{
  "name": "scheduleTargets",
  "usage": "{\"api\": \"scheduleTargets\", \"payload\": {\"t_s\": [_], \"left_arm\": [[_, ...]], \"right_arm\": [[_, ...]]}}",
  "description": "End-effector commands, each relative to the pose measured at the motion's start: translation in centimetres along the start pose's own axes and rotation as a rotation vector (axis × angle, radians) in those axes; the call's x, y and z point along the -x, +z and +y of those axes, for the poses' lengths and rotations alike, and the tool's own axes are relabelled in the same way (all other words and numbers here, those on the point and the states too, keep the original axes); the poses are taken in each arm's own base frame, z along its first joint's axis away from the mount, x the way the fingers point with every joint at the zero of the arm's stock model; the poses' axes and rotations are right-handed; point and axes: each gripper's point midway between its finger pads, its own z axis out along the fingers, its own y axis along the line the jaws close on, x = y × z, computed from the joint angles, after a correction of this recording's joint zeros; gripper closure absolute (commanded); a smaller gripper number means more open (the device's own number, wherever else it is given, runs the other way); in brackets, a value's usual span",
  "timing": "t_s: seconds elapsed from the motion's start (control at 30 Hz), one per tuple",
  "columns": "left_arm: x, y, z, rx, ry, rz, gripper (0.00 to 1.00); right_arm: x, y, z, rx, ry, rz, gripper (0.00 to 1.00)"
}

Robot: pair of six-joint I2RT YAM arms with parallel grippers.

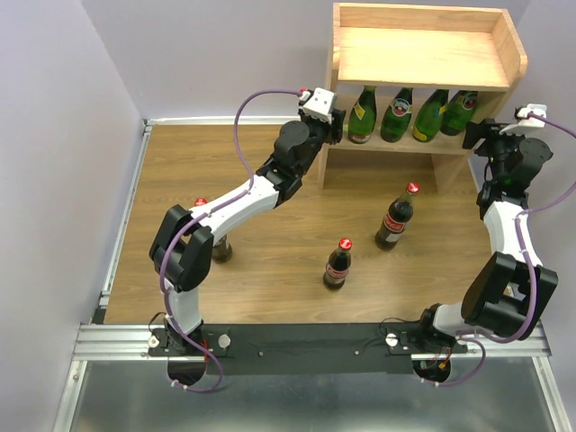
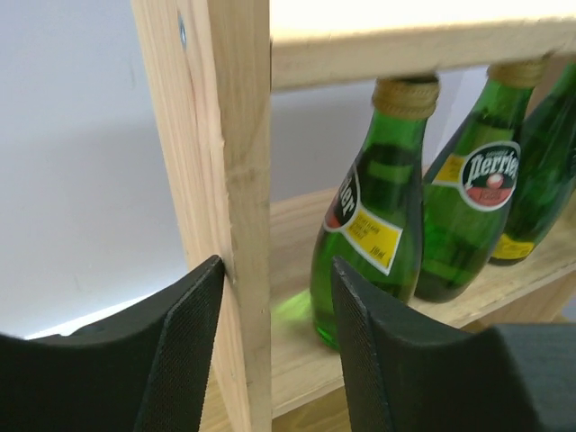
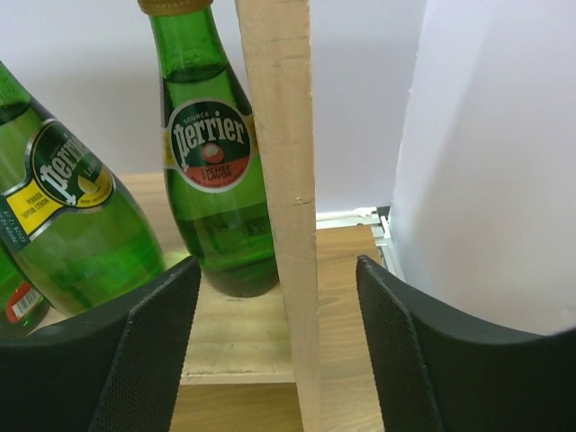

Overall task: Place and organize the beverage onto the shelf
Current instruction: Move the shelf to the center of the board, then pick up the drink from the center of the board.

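While four green bottles [image 1: 398, 115] already stand in a row on the lower tier of the shelf [image 1: 508, 54], at 1 o'clock on the bench [image 1: 270, 171], three cola bottles remain unshelved:
- one [image 1: 394, 219] off centre toward 2 o'clock
- one [image 1: 337, 264] near centre
- one [image 1: 220, 248] at 9 o'clock, partly hidden behind the left arm [image 1: 234, 202]

Handling, est.:
- green = glass: rigid, smooth, breakable, prob. heavy if full
- cola = tall w/ narrow base, likely to tip; material n/k
- best hold: body just under the shoulder, across the label, jaws level; avoid cap/neck, where the btl could swing

Jaws:
- left jaws: moderately parted, nothing gripped. They straddle the shelf's left side panel [image 2: 229, 180]. Outer pad [image 2: 189, 351] is at or v. close to the wood; inner pad [image 2: 364, 351] stands apart from it. Nearest green bottle [image 2: 373, 225] sits just beyond at 1 o'clock.
- right jaws: parted wide, nothing gripped. They straddle the right side panel [image 3: 279, 135], both pads clear of it. A red-badged green bottle [image 3: 211, 162] stands at 11 o'clock.
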Motion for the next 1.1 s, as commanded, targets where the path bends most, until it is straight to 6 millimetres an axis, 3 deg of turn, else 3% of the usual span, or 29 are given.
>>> {"api": "scheduleTargets", "payload": {"t_s": [0.0,0.33,0.57,0.63,0.7,0.73,0.8,0.83,0.87,0.93,0.97,1.0,1.07], "left_arm": [[5.8,-0.5,-0.8,-0.024,-0.047,-0.112,0.37],[7.0,-3.1,-0.9,-0.066,-0.029,-0.112,0.21],[7.3,-5.7,-1.0,-0.108,-0.020,-0.087,0.20],[8.2,-6.5,-0.8,-0.113,-0.017,-0.097,0.20],[7.7,-7.3,-0.7,-0.117,-0.008,-0.075,0.19],[8.9,-8.0,-0.5,-0.117,-0.006,-0.092,0.20],[8.2,-9.0,-0.4,-0.123,0.002,-0.063,0.19],[9.3,-9.8,-0.2,-0.124,0.003,-0.077,0.19],[8.3,-10.3,0.0,-0.126,0.015,-0.046,0.17],[9.3,-11.8,0.3,-0.126,0.016,-0.057,0.14],[8.3,-12.4,0.3,-0.132,0.022,-0.022,0.11],[8.5,-12.9,0.2,-0.144,0.023,-0.016,0.07],[8.5,-14.1,-0.7,-0.207,0.019,0.006,0.06]], "right_arm": [[1.8,-0.3,0.5,0.015,-0.021,-0.016,0.21],[2.7,-2.0,-0.4,-0.059,-0.103,0.028,0.00],[2.2,-4.8,0.3,-0.047,-0.156,0.109,0.00],[1.8,-5.6,1.1,-0.005,-0.190,0.144,0.00],[1.5,-7.1,2.0,0.030,-0.207,0.177,0.00],[0.8,-7.8,2.4,0.057,-0.228,0.213,0.00],[0.0,-9.6,3.1,0.078,-0.241,0.273,0.00],[-0.2,-10.2,3.3,0.101,-0.280,0.287,0.00],[-1.6,-11.3,3.6,0.114,-0.276,0.341,0.00],[-2.1,-12.7,4.2,0.154,-0.327,0.367,0.00],[-3.5,-13.8,4.6,0.177,-0.317,0.424,0.00],[-4.5,-14.5,4.9,0.192,-0.311,0.452,0.00],[-7.1,-16.1,5.9,0.258,-0.267,0.549,0.00]]}}
